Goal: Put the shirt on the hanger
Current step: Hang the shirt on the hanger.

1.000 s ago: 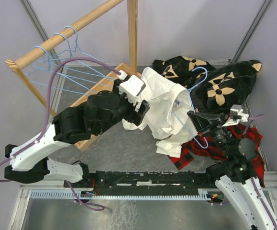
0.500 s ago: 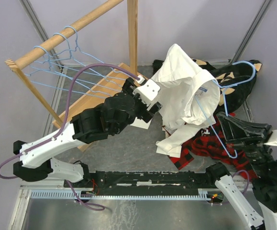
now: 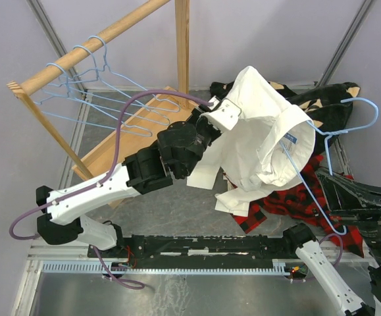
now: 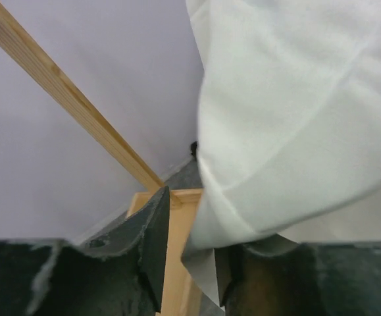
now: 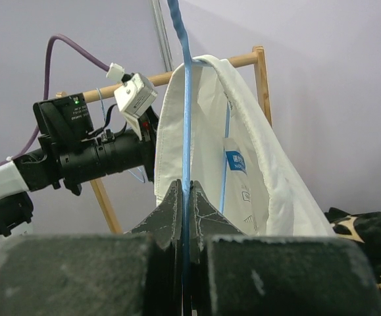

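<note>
The cream-white shirt [image 3: 256,131] hangs lifted off the table, its collar draped over the light-blue wire hanger [image 3: 308,189]. My right gripper [image 3: 323,184] is shut on the hanger's wire; in the right wrist view the wire [image 5: 187,118] runs up from between the pinched fingers [image 5: 189,197], with the shirt [image 5: 256,151] and its blue label behind. My left gripper [image 3: 215,131] is at the shirt's left edge. In the left wrist view its jaws [image 4: 191,230] stand narrowly apart, a flap of shirt [image 4: 295,118] lying over the right finger [image 4: 233,276].
A wooden rack [image 3: 91,49] with more light-blue hangers [image 3: 78,82] stands at back left, its upright post [image 3: 182,46] near the shirt. A red-and-black plaid garment [image 3: 289,204] lies under the shirt. A black flowered blanket [image 3: 328,112] lies behind.
The right gripper has lifted the hanger and shirt up and to the right. The left arm has followed toward the shirt's edge, and its jaws have narrowed around the fabric.
</note>
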Tool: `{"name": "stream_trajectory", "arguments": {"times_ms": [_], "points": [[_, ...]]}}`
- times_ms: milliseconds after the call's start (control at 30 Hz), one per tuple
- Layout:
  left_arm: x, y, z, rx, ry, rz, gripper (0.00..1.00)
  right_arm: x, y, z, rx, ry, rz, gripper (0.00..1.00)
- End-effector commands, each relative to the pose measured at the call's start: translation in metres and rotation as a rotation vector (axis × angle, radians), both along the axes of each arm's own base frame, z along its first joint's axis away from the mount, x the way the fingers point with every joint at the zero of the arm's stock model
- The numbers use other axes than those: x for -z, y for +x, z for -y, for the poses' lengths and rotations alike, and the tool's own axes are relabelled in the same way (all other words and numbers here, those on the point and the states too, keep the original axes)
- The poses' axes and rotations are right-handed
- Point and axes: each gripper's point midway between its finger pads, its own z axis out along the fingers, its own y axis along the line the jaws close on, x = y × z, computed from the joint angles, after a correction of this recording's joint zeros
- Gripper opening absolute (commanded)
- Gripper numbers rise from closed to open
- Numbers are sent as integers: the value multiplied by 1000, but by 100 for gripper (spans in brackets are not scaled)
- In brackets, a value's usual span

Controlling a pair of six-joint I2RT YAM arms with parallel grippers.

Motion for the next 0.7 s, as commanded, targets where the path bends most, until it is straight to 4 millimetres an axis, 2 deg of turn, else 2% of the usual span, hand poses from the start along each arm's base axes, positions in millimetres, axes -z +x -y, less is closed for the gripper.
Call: {"name": "stream_trajectory", "arguments": {"times_ms": [0, 33, 100, 233, 400, 533, 667], "points": [[-55, 8, -15, -64, -97, 103, 26, -19, -21, 10, 21, -22, 84, 0], [-60, 9, -17, -68, -101, 112, 14, -17, -21, 10, 22, -33, 75, 0], [-68, 10, -22, -76, -96, 127, 3, -12, -24, 12, 25, -54, 65, 0], [-95, 14, -33, -87, -103, 168, 3, 0, -29, 12, -6, -90, 45, 0], [-137, 12, -39, -69, -126, 221, 3, 15, -38, 0, -121, -122, 44, 0], [-150, 15, -28, -50, -112, 233, 3, 21, -40, -18, -224, -138, 63, 0], [-142, 18, -22, -51, -92, 212, 3, 20, -34, -24, -246, -103, 79, 0]]}}
